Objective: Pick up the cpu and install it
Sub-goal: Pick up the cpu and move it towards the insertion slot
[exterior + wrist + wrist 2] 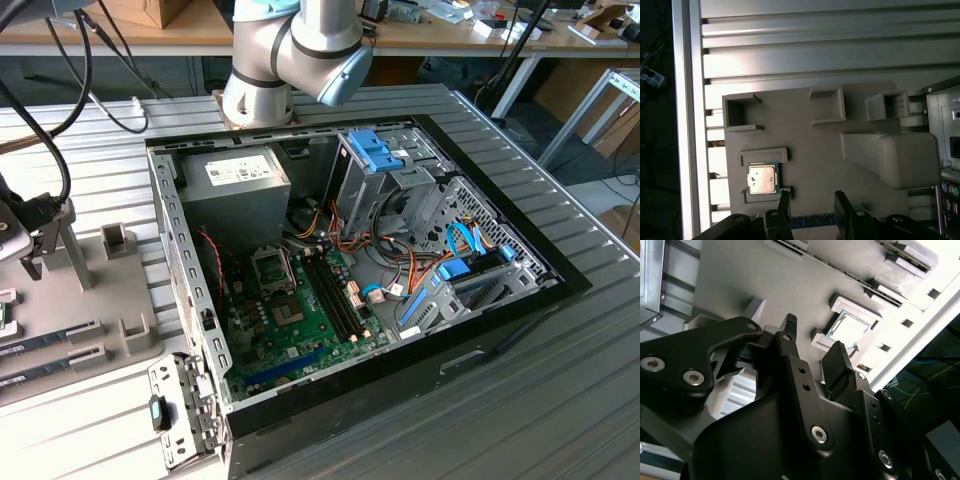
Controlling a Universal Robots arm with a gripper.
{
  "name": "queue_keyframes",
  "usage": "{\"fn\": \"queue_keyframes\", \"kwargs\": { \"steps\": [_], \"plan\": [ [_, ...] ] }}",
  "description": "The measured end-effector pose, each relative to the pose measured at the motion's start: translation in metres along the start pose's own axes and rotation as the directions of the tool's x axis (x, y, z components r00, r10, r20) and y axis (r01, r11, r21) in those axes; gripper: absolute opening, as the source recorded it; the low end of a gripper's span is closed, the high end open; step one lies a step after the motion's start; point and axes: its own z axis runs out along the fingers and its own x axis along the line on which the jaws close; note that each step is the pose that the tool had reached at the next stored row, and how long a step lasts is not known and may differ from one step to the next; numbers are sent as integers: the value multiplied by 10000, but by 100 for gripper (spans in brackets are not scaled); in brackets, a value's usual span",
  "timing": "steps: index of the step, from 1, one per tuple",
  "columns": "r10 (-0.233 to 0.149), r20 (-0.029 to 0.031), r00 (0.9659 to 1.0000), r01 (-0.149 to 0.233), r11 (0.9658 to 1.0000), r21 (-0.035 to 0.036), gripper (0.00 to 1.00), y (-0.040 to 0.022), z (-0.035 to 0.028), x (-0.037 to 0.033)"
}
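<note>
Pincer's released here: the gripper point(813, 201) hangs over the grey fixture plate point(810, 150) with its two fingers spread and nothing between them. The cpu point(762, 179) lies flat, silver top up, seated in its raised nest on that plate, on the exterior view's left of the open computer case point(180, 250), well apart from the green motherboard point(300, 310). Now the bit that matters: the chip is not in the gap. It sits off to one side, just beyond the nearer finger point(785, 202), whose tip is close by the nest's corner. The chip is square, edges lined up with the plate, but I'd say the axis across the nest's two open sides favours the grasp.
</note>
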Motion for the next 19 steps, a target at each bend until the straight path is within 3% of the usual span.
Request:
{"fn": "queue_keyframes", "kwargs": {
  "steps": [19],
  "plan": [
    [0,0,10000,0,10000,-1,48,-2,44,3]
  ]
}}
